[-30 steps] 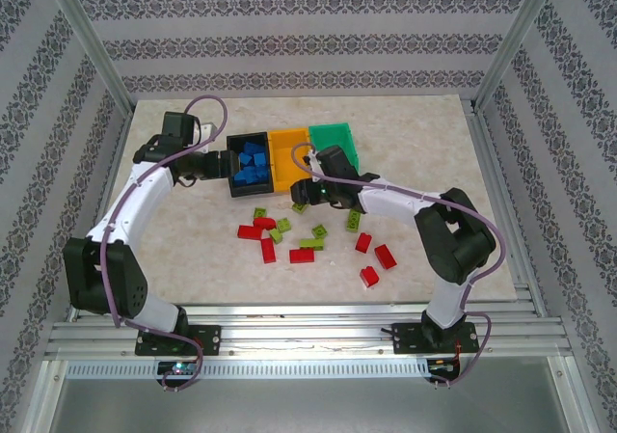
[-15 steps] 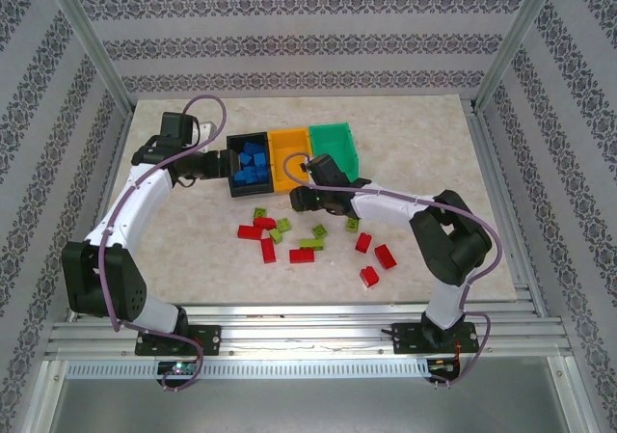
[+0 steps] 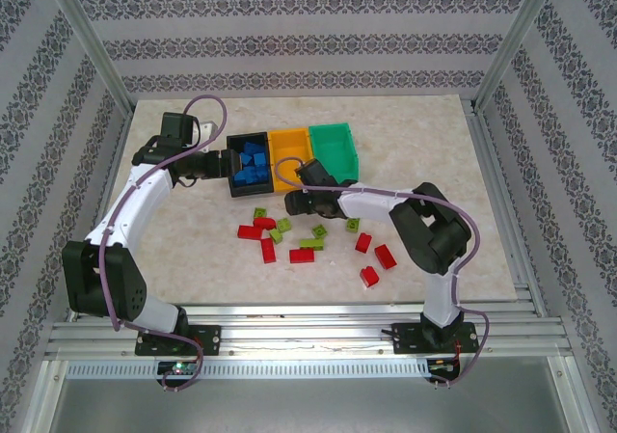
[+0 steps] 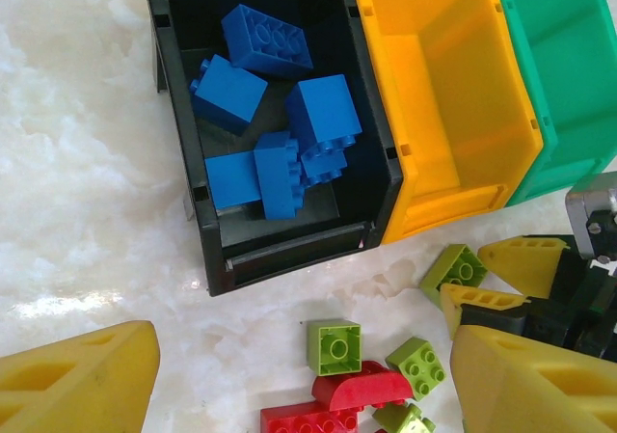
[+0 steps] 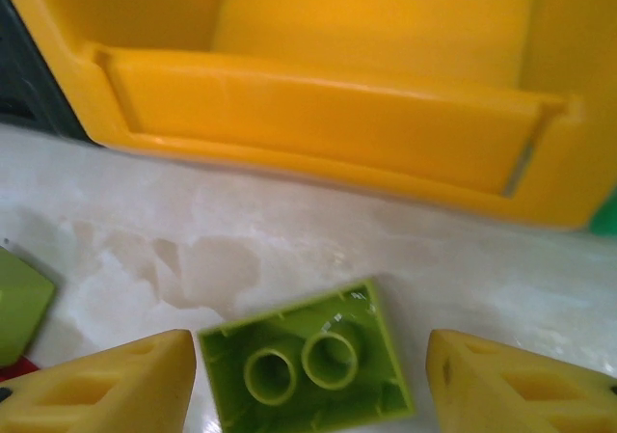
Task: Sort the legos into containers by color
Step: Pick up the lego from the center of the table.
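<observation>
Worktop [image 3: 434,144]: red bricks [image 3: 385,256] and lime bricks [image 3: 306,245] lie loose in the middle, close together. A low sweep could scatter them.
Right arm [image 3: 424,226]: folded at the elbow, forearm reaching left and far, low over the worktop.
Left arm [image 3: 130,206]: stretched far, wrist turned right toward the black bin [image 3: 234,184].
Bins: black, orange [image 3: 289,148] and green [image 3: 333,144] touch in a row. Black holds blue bricks [image 4: 323,115].
Bin risk: the right tool works just near the orange bin's near wall. A careless lift could nudge the row.
Right tool [image 3: 297,200]: released, fingers [image 5: 96,385] either side of one lime brick [image 5: 307,367].
Left tool [image 3: 220,168]: released, grasping nothing, hovering at the black bin's left-near side. The two tools are near each other and could clash.
Lime brick: on the worktop, hollow side up, outside every bin.
Brick risk: it sits skewed between the fingers, so closing could twist or squirt it out. The orange bin is nearest, so it could be dropped in the wrong colour.
</observation>
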